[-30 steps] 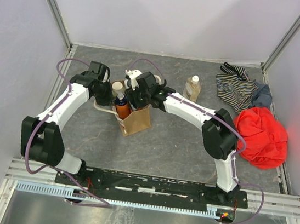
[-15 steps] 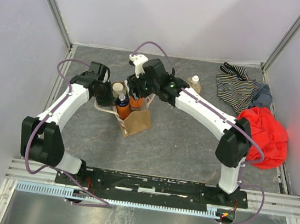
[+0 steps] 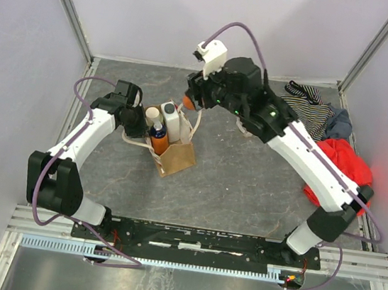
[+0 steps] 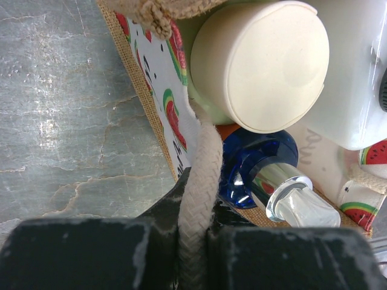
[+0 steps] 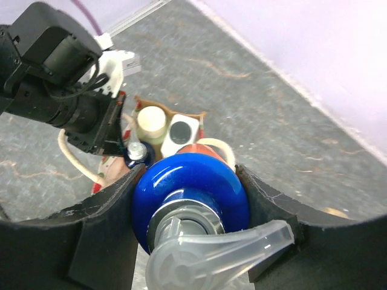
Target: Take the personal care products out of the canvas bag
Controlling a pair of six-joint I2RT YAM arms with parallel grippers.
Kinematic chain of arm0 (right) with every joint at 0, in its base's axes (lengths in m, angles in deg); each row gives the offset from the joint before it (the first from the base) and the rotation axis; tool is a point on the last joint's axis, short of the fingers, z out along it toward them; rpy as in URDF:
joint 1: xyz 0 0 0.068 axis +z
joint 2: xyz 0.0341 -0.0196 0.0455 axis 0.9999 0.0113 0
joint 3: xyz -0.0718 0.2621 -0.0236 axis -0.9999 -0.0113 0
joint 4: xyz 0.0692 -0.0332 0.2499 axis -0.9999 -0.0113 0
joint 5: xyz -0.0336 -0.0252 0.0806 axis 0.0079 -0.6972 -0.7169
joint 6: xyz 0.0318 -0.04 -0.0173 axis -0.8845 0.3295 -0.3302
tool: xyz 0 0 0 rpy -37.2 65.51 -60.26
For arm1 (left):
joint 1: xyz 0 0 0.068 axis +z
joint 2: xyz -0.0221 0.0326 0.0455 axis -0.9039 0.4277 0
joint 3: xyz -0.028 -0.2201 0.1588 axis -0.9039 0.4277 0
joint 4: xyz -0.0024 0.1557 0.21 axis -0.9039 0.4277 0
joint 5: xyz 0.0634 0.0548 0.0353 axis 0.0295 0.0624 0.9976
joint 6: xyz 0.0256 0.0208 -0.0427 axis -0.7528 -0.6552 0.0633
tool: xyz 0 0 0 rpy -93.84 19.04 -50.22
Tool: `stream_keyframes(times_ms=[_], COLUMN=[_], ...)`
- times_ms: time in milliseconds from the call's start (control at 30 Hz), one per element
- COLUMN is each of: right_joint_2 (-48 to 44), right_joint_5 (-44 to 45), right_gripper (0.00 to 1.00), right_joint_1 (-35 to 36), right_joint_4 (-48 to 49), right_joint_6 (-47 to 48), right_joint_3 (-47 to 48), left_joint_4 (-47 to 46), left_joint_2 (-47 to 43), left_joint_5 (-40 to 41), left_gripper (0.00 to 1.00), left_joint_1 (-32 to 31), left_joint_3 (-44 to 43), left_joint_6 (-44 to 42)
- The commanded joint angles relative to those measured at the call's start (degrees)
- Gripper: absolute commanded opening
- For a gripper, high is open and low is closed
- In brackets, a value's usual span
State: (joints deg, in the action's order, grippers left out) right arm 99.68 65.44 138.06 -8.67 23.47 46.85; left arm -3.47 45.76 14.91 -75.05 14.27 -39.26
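Jaws on the right arm (image 3: 300, 155) are clenched on the blue top of an orange pump bottle (image 5: 181, 187), one pad on each side of the collar, pump nozzle poking out toward the wrist camera. That bottle is up in the air, out of the canvas bag (image 3: 178, 159) and hanging just beyond its far rim, not yet set down on the worktop (image 3: 231, 186).

Over on the left arm (image 3: 84, 138), the jaws are pinched tight on the bag's cream rope handle (image 4: 196, 181), which runs straight down between them. By my reading that is the steadying hand, pinning the bag while its partner does the pulling.

So where does the count stand? One product is out but not placed. Looking into the open mouth, three are inside: the pale-green cylinder (image 4: 260, 60) with its cream cap, the white flat bottle (image 3: 170, 122) right beside it, and a second orange pump bottle (image 3: 157, 140) nearest the left jaws, touching the cylinder. All three stand upright and packed close.

The beige pump bottle I cannot make out plainly; the right arm crosses the worktop beyond the bag, so whether it stands out there I cannot tell.

My call: roughly the middle of the job. This bottle needs a landing spot, then three more lifts from a crowded bag.
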Motion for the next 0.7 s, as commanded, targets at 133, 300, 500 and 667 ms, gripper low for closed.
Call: stream_keyframes(times_ms=[133,300,500,667], right_joint_2=[-9.06,-10.87,-7.87,-4.55], right_joint_5=[7.39,6.3,4.24,3.94], right_gripper=[0.23,0.23,0.23,0.23], right_joint_1=[-4.82,-10.5,-14.9,-16.25], right_joint_4=[3.73,7.57,11.62,17.45], right_joint_6=[4.01,2.57,1.53,0.09], right_joint_3=[-5.7,-14.03,-20.52,-25.32], left_joint_4=[0.81,0.85,0.9,1.13], left_joint_2=[-1.14,-1.38,-1.35,-1.8], left_joint_5=[-2.77,-2.63,-2.8,-2.88], left_gripper=[0.11,0.11,0.11,0.11], left_joint_1=[-0.47,-0.47,-0.44,-0.52], left_joint_3=[0.37,0.35,0.7,0.76], left_joint_6=[-0.38,-0.54,-0.45,-0.45])
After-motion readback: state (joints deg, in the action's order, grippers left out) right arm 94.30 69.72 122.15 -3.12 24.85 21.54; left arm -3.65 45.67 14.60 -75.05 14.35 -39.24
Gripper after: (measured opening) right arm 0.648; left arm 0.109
